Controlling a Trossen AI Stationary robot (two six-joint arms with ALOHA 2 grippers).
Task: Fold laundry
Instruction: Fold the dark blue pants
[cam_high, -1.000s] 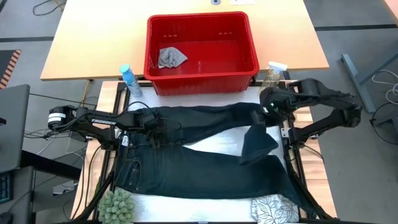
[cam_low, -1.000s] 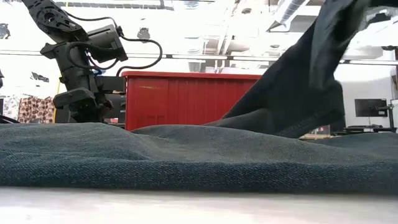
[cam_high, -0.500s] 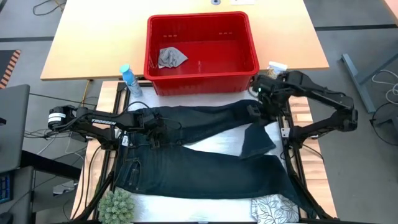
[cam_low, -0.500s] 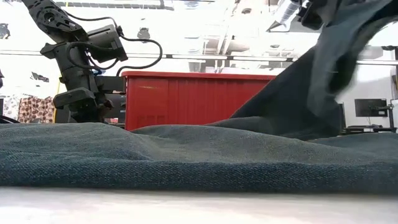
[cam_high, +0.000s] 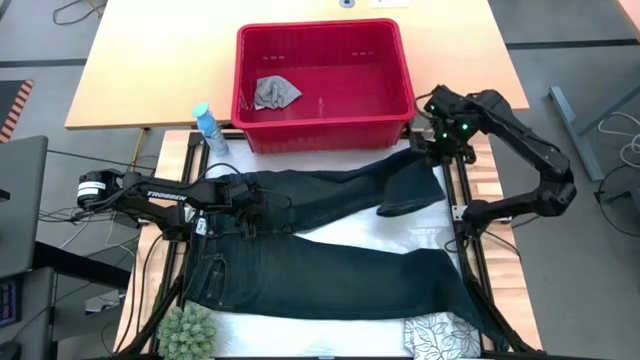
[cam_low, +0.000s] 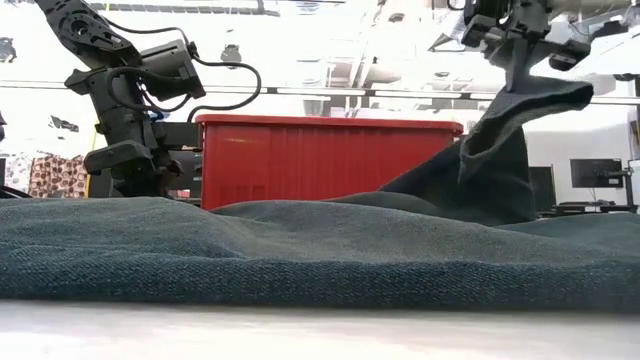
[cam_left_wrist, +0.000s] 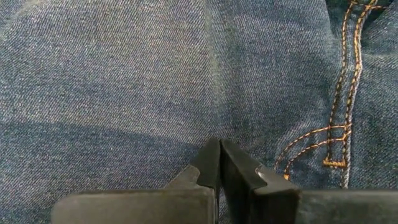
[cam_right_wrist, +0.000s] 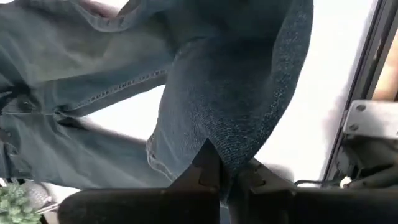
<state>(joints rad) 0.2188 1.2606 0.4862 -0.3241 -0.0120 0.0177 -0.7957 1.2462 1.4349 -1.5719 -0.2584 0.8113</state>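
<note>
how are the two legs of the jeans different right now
The far leg of the jeans has its end lifted off the table, pinched in the right gripper and hanging folded; the near leg lies flat and fully stretched out. The far leg looks shorter, the near leg reaches the leaf-print cloth. Both are the same dark denim.

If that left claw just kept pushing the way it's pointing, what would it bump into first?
The jeans. The left gripper is shut and points down at the denim near the waistband, which fills its wrist view. It looks pressed on the fabric or nearly so; contact can't be confirmed. The table lies under the cloth.
</note>
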